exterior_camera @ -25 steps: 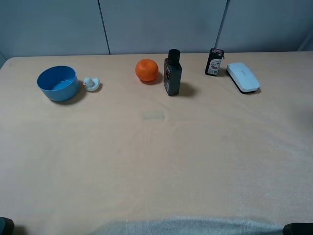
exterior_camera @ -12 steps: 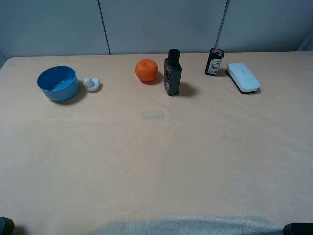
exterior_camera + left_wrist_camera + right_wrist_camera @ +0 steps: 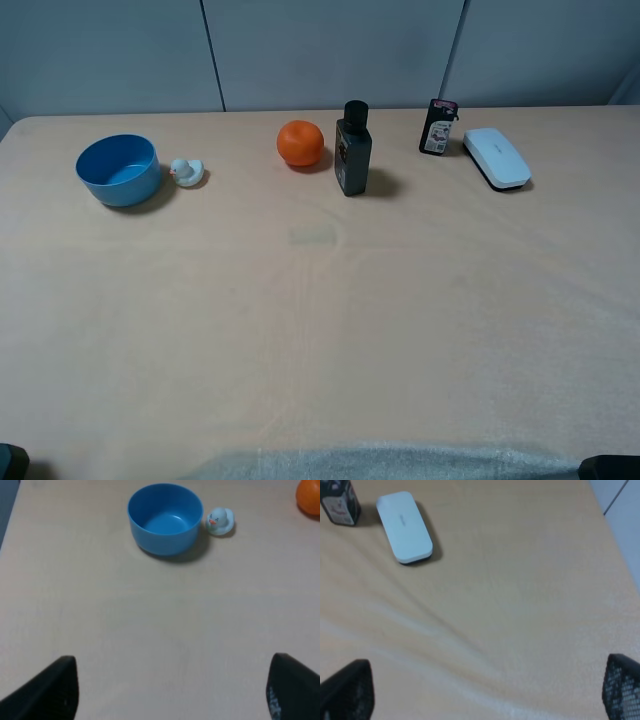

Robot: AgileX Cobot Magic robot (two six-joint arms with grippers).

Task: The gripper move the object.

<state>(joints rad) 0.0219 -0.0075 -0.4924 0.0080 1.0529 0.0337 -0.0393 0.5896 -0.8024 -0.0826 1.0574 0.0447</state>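
Left gripper (image 3: 170,690): parked at the near edge of the table, fingers spread wide apart, nothing between them; its wrist view looks out over bare tabletop toward the bowl.
Right gripper (image 3: 487,692): also back at the near edge, fingers wide apart and empty, bare tabletop ahead of it.
Table (image 3: 320,320): big tan surface, the whole middle stretch open between both grippers and the row of things at the far side.
Blue bowl (image 3: 118,169): far left of the row, standing upright, straight ahead of the left gripper and well apart from it.
White case (image 3: 496,156): flat rounded box at the far right, lying at a slant, ahead of the right gripper.
Bottle (image 3: 352,148): here's the task's thing, the tall dark one with the round black cap, standing upright near the centre of the far row, well apart from both grippers and not seen in either wrist view.
Orange ball (image 3: 300,142): just beside the bottle on its left, a small gap between them, shorter than the bottle.
Black packet (image 3: 438,126): red-white label, upright, between the bottle and the white case, close to the case.
Toy duck (image 3: 187,171): smallest thing out there, white, just beside the bowl on its right.
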